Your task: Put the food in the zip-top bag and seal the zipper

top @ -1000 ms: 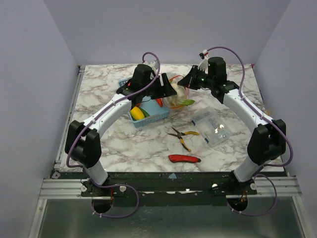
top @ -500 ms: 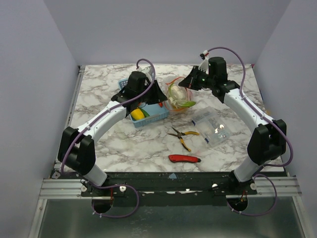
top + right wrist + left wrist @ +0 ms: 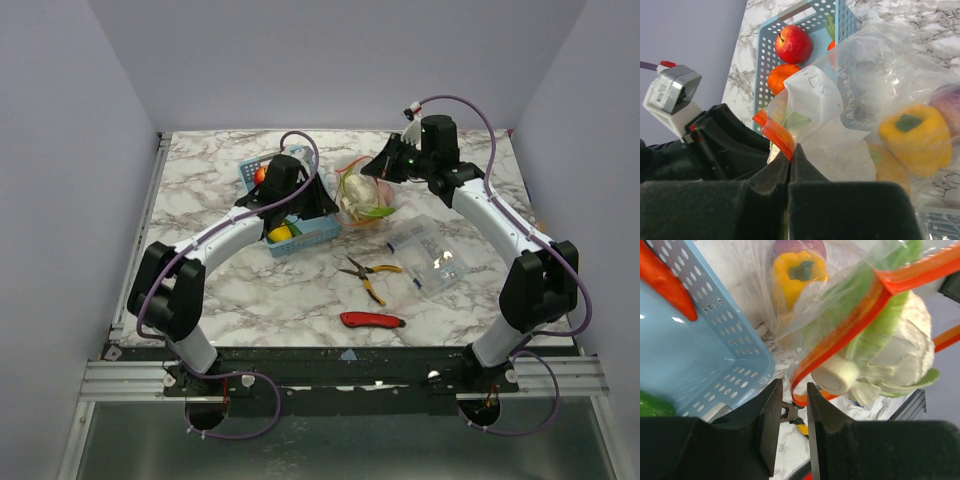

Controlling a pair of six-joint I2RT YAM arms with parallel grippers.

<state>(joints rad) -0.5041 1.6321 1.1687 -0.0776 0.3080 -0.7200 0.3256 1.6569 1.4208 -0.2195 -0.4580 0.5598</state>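
The right gripper (image 3: 791, 152) is clenched on the zipper (image 3: 840, 332), with the red-orange strip pinched right at its fingertips and the zip-top bag (image 3: 880, 65) spread out ahead of it. The left gripper (image 3: 793, 392) is nearly closed with the strip's lower loop at its fingertips — whether the strip is actually gripped cannot be told. If that thin, slick strip is missed or slips out, the mouth could sag shut before more food is dropped in. The cauliflower (image 3: 900, 345), knobbly and just beyond the left gripper, bulges at the opening and could block the seal or tumble out. The film is soft, crinkled and see-through, and a glossy yellow pepper (image 3: 915, 132) lies deeper inside. The basket (image 3: 700, 350), left of the left gripper, is rigid and perforated — an apple (image 3: 793, 44) is seen in it.
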